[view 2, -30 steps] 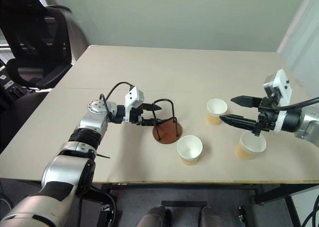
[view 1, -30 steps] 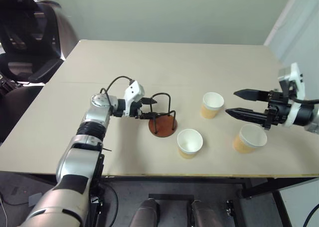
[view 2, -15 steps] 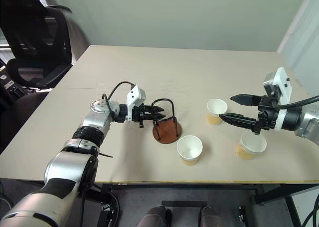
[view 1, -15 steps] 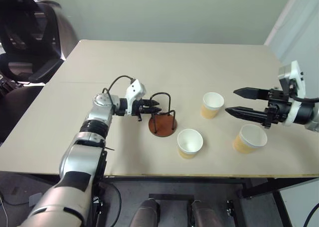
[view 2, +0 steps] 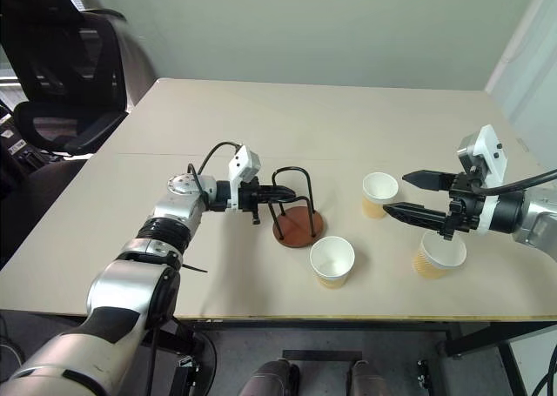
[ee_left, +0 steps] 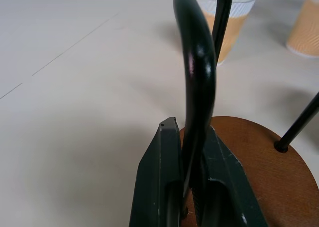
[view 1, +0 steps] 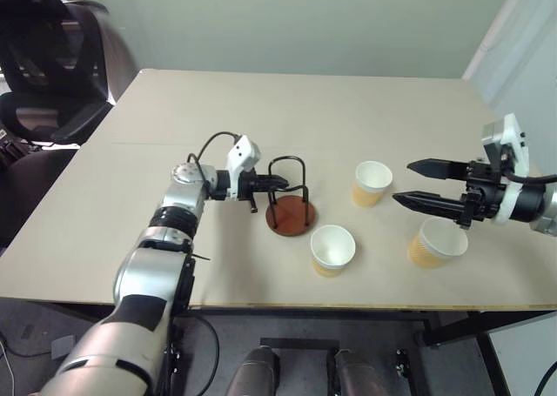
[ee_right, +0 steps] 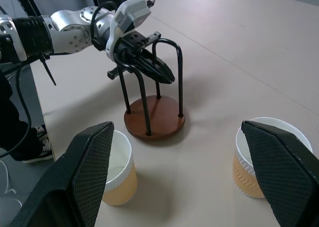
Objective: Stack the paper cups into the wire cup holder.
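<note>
The wire cup holder, black loops on a round reddish-brown base, stands upright mid-table. My left gripper reaches in from the left and is shut on one of its upright wire loops, which runs between the fingers. Three tan paper cups stand upright and empty: one right of the holder, one in front of it, one at the near right. My right gripper hovers open between the right-hand cups, pointing left, with nothing in it.
The beige table has wide bare room behind and left of the holder. Its front edge runs just below the nearest cups. A black office chair stands off the far left corner.
My left gripper moved right and went from open to shut on the holder's wire loop. The holder shifted slightly right. My right gripper and the cups stayed put.
</note>
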You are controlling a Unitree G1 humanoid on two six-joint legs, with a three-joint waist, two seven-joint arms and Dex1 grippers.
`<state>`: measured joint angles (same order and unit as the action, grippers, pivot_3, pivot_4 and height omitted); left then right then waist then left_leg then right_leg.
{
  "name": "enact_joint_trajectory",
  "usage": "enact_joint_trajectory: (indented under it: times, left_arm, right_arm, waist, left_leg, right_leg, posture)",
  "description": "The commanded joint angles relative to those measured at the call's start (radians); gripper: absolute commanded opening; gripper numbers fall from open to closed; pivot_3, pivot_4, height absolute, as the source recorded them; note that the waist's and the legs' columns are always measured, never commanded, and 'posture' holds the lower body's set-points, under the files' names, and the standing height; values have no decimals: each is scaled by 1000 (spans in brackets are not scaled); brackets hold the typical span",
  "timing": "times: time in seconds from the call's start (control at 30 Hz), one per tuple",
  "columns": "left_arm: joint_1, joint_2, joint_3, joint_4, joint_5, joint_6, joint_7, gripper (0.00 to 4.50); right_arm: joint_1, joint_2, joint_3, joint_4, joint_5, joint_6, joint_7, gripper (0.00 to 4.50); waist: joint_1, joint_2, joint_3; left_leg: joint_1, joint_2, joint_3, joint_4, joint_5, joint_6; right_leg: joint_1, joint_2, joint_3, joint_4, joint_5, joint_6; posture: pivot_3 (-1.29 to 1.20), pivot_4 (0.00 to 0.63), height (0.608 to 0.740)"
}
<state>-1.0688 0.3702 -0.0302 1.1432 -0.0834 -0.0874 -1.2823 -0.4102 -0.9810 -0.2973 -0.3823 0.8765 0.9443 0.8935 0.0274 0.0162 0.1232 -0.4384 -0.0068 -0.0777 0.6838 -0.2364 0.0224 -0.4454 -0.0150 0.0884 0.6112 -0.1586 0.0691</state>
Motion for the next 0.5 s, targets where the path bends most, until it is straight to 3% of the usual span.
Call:
enact_joint_trajectory:
  times: [0.03,0.5]
  left_arm:
    - [-38,-19,6,-2,2,-26,-3,27]
    - [-85,-44,-7,55,71,-146,113,27]
  right_arm:
    - [-5,-9,-10,-26,-3,-19,-4,4172]
    - [6,1,-12,-28,-8,-25,-11,4172]
  waist:
    - [0,0,0]
    - [1,0,0]
  left_leg:
    - [0,0,0,0,0,0]
    - [0,0,0,0,0,0]
  right_leg:
    - [0,0,0,0,0,0]
    - [0,0,0,0,0,2]
  posture:
    - [0,150,740]
    - [0,150,740]
